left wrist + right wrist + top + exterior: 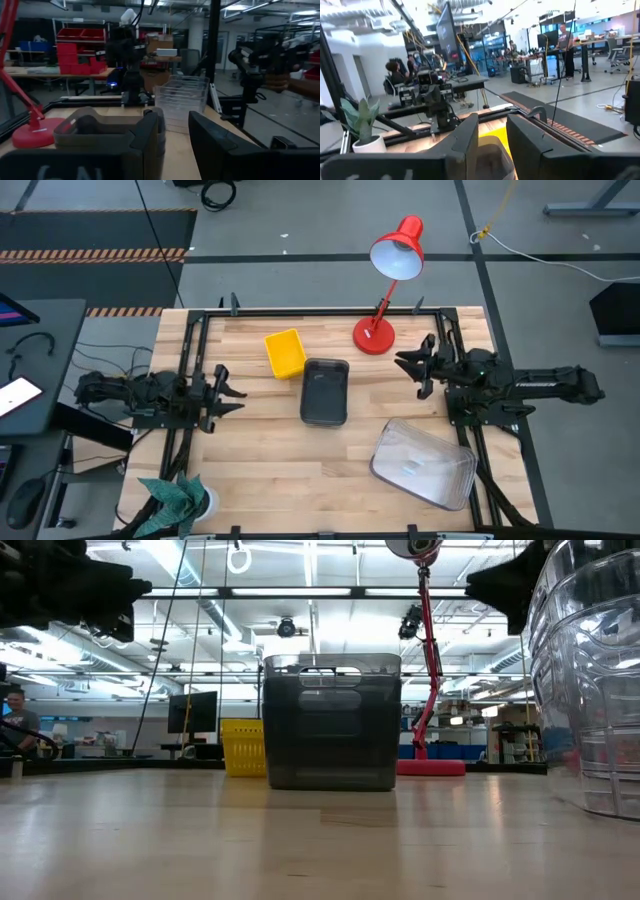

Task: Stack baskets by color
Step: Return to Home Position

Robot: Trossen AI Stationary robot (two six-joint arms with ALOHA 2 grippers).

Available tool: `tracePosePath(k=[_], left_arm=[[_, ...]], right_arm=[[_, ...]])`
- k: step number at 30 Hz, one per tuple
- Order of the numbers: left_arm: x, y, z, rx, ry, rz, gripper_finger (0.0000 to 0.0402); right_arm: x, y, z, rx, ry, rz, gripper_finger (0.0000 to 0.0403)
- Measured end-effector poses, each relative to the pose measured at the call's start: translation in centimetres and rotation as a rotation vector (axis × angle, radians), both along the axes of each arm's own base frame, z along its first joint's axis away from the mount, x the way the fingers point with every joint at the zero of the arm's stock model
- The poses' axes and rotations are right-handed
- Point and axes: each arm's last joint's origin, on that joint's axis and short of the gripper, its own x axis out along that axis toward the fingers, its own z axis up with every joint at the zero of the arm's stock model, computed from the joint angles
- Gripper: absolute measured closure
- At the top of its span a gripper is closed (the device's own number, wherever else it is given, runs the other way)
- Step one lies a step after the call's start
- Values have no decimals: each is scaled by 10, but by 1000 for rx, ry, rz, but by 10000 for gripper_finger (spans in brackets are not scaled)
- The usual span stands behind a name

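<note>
Three kinds of baskets stand on the wooden table. A small yellow basket sits toward the far edge. A dark-grey basket rests on its base just nearer, at mid-table. Clear baskets, their rims nested one in another, stand near the front right. My left gripper hovers open at the table's left side, pointing level at the dark-grey basket. My right gripper hovers open at the right side, past the lamp's base. It faces the yellow basket, with nothing between its fingers.
A red desk lamp stands at the far edge, right of the yellow basket, its base close to my right gripper. A potted plant sits at the front left corner. Black frame rails run along the table's sides.
</note>
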Motion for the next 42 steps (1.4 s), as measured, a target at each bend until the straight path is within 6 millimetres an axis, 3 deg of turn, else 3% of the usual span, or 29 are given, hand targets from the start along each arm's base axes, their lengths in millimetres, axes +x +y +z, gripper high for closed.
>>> tracePosePath(k=[8,17,25,29,36,42], left_arm=[[0,-2,-5,-16,21,-43,285],[0,-2,-7,-10,50,-36,292],[-2,-3,0,47,57,-61,343],[-1,-5,-5,72,64,-120,365],[0,-6,-11,-28,94,-167,388],[0,-6,-11,-69,101,-171,383]], right_arm=[[-6,-3,-36,38,-124,-23,313],[-12,-3,-36,44,-104,-41,326],[-26,-1,-37,112,-127,-32,342],[-27,-1,-38,146,-134,-23,343],[-27,-1,-38,140,-137,-24,343],[-27,-1,-38,138,-137,-24,343]])
